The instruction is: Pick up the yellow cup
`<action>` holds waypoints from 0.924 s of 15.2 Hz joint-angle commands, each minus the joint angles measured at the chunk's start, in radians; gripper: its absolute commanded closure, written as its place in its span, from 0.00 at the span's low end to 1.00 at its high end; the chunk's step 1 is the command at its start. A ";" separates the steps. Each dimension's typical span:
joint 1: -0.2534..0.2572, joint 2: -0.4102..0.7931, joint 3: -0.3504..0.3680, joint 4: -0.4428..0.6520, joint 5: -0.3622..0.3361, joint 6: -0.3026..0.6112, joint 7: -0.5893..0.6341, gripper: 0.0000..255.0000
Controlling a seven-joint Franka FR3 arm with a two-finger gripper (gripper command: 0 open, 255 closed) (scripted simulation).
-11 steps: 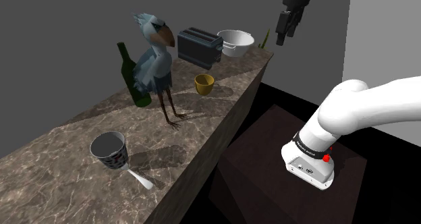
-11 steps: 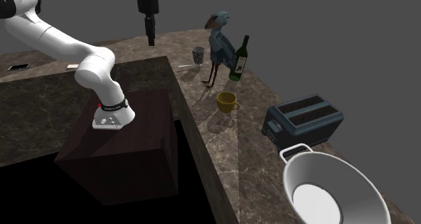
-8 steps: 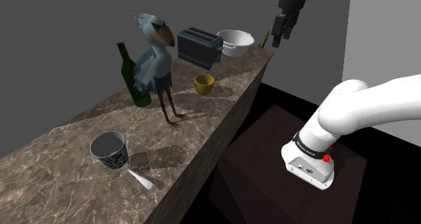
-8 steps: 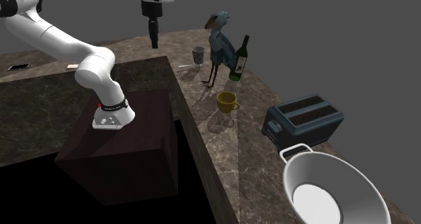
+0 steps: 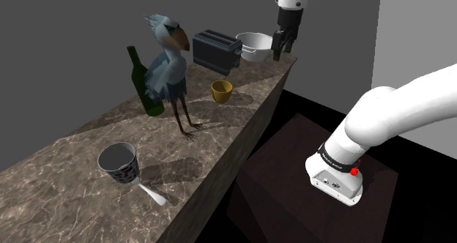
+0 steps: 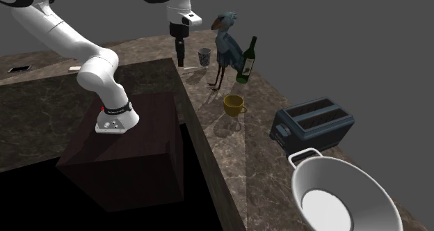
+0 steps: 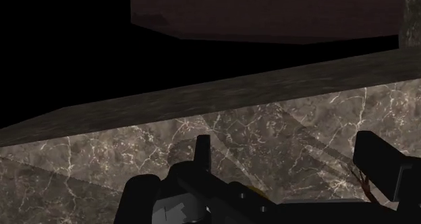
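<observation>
On the bench [image 6: 259,163], the yellow cup [image 6: 234,104] stands upright near the feet of the bird figure [image 6: 226,47], and further back the end effector [image 6: 180,58], released and empty, has swung from above the stand [image 6: 132,149] toward the bench edge, so the approach seems only begun.

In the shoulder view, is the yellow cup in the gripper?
No, the yellow cup stands on the marble counter near the bird figurine, while the gripper hangs in the air, apart from it.
</observation>
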 commanded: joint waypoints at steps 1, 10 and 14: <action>0.000 0.074 -0.008 0.012 0.004 0.061 -0.006 0.00; 0.001 0.405 -0.038 0.112 0.040 0.281 -0.047 0.00; 0.000 0.561 -0.045 0.191 0.066 0.350 -0.071 0.00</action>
